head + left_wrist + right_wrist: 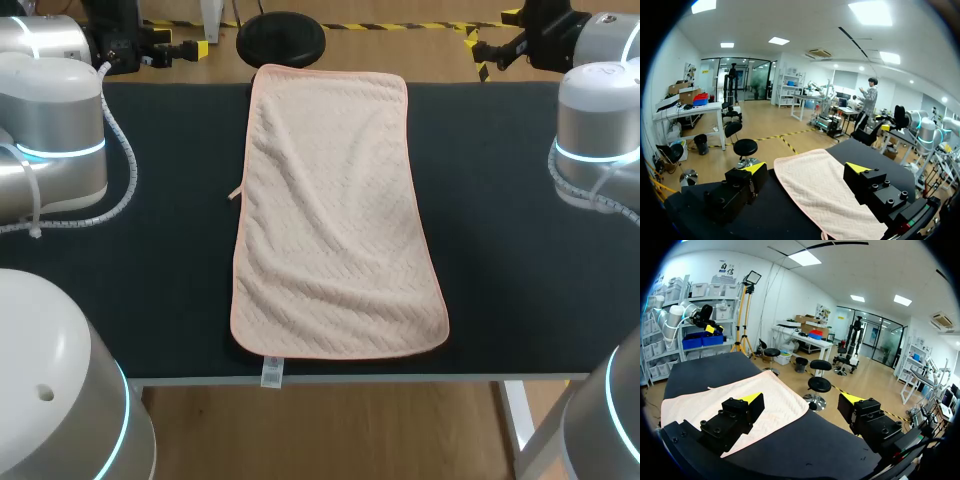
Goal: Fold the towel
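The pink towel (335,215) lies spread flat in the middle of the frame, running from the far edge of the dark table (520,250) to its near edge. The left pincer (806,168) is wide apart and holds nothing, with the towel ahead between its fingers. The right pincer (802,399) is equally wide, with the towel ahead and mostly beside one finger.
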Robot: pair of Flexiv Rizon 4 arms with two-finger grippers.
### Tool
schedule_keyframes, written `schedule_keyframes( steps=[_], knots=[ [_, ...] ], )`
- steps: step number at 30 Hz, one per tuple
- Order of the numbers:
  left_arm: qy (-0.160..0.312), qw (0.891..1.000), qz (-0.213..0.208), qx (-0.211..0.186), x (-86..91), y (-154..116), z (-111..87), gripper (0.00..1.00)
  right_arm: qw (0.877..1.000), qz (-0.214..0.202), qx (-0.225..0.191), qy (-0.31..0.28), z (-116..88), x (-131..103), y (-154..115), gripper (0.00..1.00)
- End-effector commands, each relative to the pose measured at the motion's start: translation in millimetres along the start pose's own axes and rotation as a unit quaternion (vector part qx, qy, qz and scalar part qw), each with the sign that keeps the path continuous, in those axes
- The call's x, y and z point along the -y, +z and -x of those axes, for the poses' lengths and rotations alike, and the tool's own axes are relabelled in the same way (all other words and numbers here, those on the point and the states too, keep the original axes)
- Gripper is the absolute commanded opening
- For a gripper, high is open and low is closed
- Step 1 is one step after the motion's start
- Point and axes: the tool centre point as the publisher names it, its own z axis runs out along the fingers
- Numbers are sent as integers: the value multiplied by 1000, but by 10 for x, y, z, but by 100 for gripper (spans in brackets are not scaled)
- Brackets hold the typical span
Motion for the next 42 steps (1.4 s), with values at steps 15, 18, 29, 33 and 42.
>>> schedule_keyframes(
  steps=[15, 18, 29, 33, 42],
  knots=[
    [36, 998, 38, -16, -10, 57, -13, 100, 996, -47, -34, -68, -48, -18, 58, 100],
    [88, 988, 120, -48, -11, 132, -50, 100, 964, -134, -98, -207, -202, -80, 172, 100],
    [299, 844, 413, -163, -214, 288, -293, 100, 809, -318, -184, -459, -534, -127, 363, 100],
    [350, 800, 442, -204, -291, 320, -395, 100, 788, -338, -178, -484, -626, -96, 405, 100],
    [406, 732, 457, -300, -637, 424, -606, 100, 769, -399, -230, -443, -917, 165, 470, 100]
  ],
)
